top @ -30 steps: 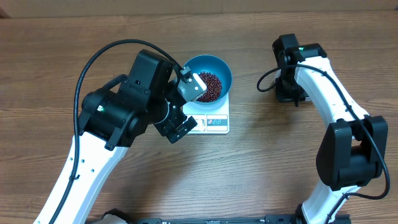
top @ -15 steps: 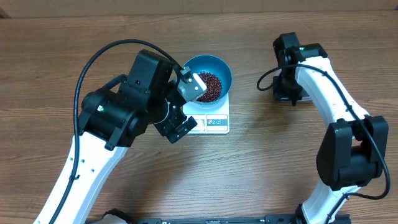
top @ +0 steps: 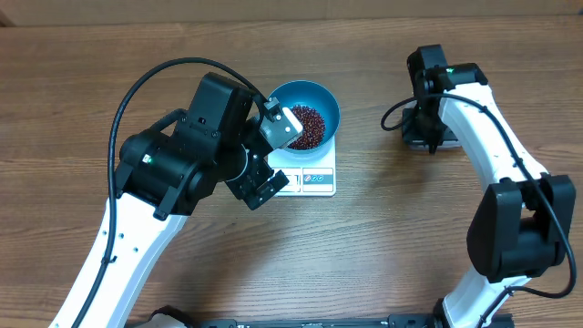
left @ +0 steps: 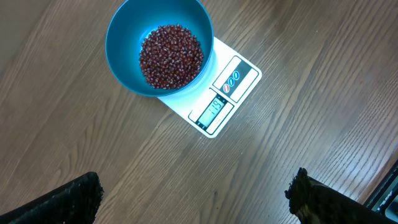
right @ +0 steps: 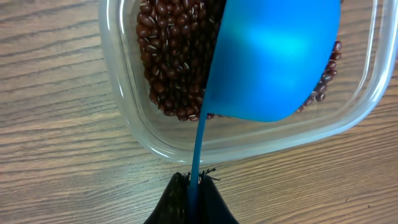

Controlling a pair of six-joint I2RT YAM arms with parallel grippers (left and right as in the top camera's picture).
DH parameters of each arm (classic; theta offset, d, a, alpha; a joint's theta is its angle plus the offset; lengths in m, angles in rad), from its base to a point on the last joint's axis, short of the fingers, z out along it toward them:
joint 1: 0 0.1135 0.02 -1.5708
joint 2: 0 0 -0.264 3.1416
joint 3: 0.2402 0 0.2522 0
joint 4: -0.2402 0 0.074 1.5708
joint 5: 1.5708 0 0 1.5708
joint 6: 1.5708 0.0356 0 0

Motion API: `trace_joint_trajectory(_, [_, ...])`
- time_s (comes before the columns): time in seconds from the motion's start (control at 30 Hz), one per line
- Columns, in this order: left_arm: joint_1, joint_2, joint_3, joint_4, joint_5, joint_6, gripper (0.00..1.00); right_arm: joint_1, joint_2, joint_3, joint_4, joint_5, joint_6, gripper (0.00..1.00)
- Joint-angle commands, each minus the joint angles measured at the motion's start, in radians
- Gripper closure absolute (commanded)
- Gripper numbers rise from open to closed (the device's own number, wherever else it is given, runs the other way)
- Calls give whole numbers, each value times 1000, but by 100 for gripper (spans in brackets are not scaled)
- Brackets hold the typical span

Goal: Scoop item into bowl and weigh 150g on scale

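Shows blue bowl (left: 118,37) of beans (left: 171,56) on scale (left: 227,93) at 12 o'clock, display uncovered for reading; left end effector (left: 196,186) apart, empty. Shows right end effector (right: 193,180) clamped on scoop (right: 273,56) handle at 6 o'clock, over bean tub (right: 124,124) for loading.

Note blue bowl (top: 324,97) holding red-brown beans (top: 310,123), seated on the white scale (top: 314,178) near table (top: 91,73) centre. Record left gripper (top: 275,157) spread wide, one finger over the bowl's left rim, the other at the scale's left edge. Note right gripper (top: 428,137) well apart at right, pointing down, jaws shut on the scoop handle.
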Motion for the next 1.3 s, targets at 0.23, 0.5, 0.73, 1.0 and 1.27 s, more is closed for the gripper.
trace_joint_trajectory(0.23, [4, -7, 19, 0, -3, 0, 0, -35, -98, 14, 20, -59, 0, 96])
trace_joint_trajectory(0.5, [4, -7, 19, 0, -3, 0, 1, -95, -98, 14, 12, -162, 0, 96])
trace_joint_trajectory(0.73, [4, -7, 19, 0, -3, 0, 1, -114, -98, 14, 10, -269, -8, 96])
trace_joint_trajectory(1.0, [4, -7, 19, 0, -3, 0, 1, -114, -98, 14, -2, -335, -8, 96])
trace_joint_trajectory(1.27, [4, -7, 19, 0, -3, 0, 0, -118, -98, 14, -13, -340, -7, 96])
